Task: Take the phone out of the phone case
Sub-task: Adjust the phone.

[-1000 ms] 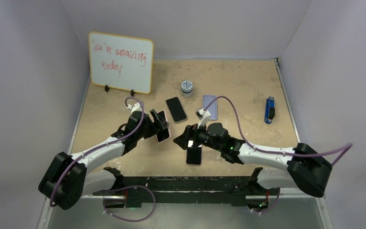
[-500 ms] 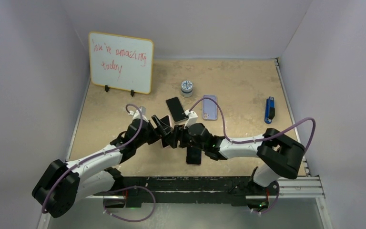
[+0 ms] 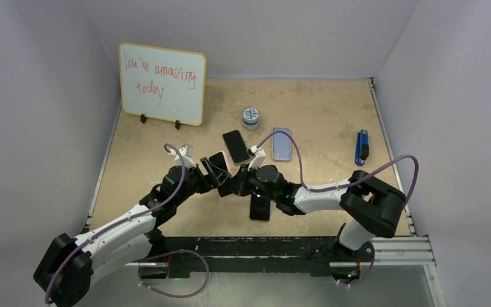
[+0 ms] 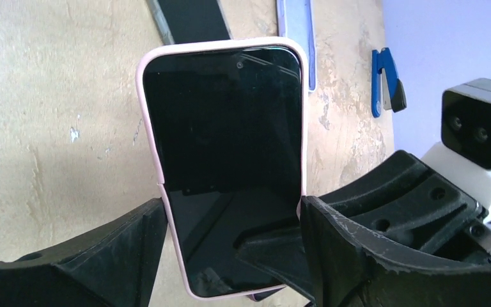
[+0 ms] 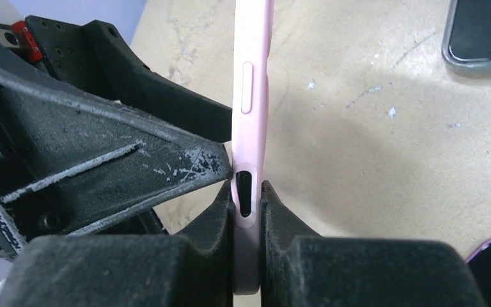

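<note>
Looking down, we saw the left gripper clamped on the long edges of the pink case, with the phone seated in it, dark screen towards the left wrist camera. Both hung above the table, right of the whiteboard and nearer the arms than it. The right gripper was pinched on the case's long side near its lower corner, one finger on each face, at a cutout. Also right of the whiteboard lay a tin, a black phone and a lilac slab, and much farther right a blue tool. Another handset lay flat, right of the whiteboard and nearer the arms, partly under the right arm.
</note>
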Motion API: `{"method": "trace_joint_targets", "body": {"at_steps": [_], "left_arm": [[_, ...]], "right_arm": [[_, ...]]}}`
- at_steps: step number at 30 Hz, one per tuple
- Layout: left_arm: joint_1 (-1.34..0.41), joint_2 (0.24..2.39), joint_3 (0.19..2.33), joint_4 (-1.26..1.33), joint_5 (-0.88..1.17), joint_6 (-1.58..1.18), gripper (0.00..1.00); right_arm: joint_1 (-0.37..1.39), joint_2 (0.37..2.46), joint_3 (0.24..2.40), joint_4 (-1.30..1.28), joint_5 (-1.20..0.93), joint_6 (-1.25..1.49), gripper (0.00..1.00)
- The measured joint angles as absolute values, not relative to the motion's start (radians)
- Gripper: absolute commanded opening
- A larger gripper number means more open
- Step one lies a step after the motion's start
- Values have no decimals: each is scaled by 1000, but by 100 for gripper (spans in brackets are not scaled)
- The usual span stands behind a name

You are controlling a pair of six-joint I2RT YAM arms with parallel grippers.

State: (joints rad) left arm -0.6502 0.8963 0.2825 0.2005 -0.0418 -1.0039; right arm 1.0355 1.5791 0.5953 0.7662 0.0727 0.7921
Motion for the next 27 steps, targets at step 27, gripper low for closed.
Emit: {"method": "trace_joint_targets", "body": {"at_steps": [27], "left_arm": [[-630,742,262,469,261,-722,76]], "right_arm": [[852,1201,319,1034,-305,801,0]]}}
